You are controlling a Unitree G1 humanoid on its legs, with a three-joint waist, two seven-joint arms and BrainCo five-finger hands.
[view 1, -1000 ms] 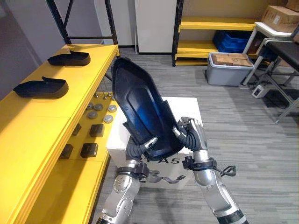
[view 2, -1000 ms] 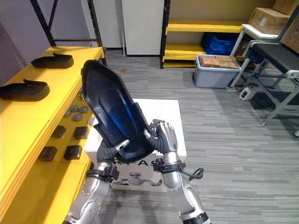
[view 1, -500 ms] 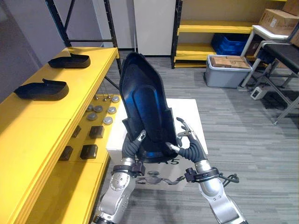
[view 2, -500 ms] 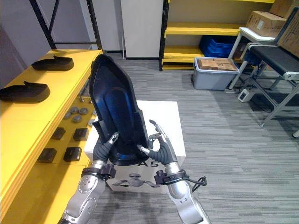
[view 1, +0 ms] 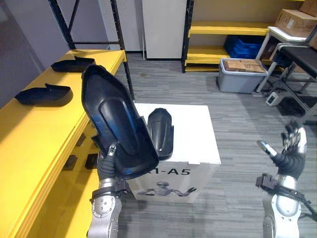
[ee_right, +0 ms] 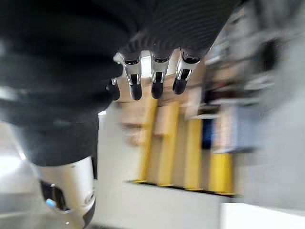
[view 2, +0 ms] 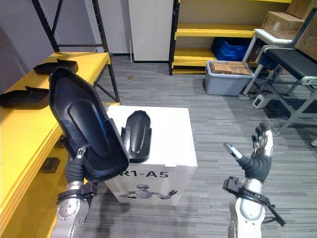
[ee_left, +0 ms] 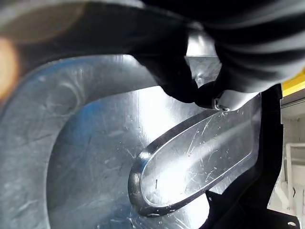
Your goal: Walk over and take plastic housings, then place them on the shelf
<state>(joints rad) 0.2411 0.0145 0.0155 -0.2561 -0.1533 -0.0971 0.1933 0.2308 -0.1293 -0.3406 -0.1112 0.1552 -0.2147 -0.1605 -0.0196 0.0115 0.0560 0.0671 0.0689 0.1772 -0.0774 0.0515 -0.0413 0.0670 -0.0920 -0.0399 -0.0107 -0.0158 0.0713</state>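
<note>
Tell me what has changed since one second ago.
The right hand let go of the big housing and swung out right, open. The left hand holds it alone, tilted toward the shelf. A small housing on the box is uncovered. The shelf's two housings stayed.

Only legible txt I can make out: "R1-A5" in black on the front face of the white box, right above a small black robot-figure drawing. In left eye view the 1st char is hidden behind the plastic housing, so just "1-A5" shows there. Labels on the cardboard boxes at the back are too small to read.
</note>
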